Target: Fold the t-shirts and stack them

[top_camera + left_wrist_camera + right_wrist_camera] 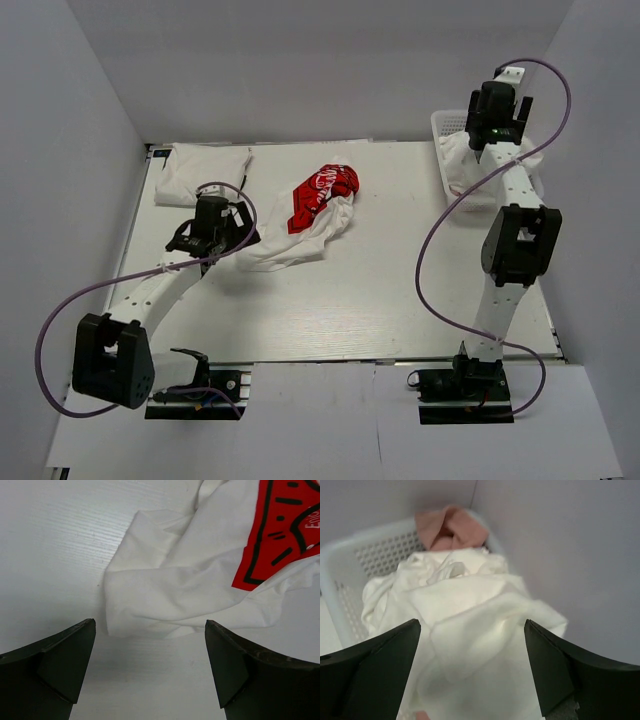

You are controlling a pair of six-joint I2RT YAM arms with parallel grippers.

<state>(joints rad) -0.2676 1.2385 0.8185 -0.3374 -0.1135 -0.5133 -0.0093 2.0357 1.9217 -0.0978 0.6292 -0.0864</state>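
One crumpled printed shirt (318, 215) lies mid-table, soft, limp, light, best pinched at its seemingly doubled 8 o'clock hem, where the left gripper (150, 667) sits spread and empty; right gripper (472, 670), also spread, hovers over heaped shirts (470, 610) in the 2 o'clock basket (385, 555).

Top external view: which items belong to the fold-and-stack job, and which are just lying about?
Job:
- red-print t-shirt, crumpled mid-table
- folded white shirt, far-left corner
- white shirts, heaped at far right

Lying about:
- white basket holding that heap
- pinkish cloth at its back, kind unclear
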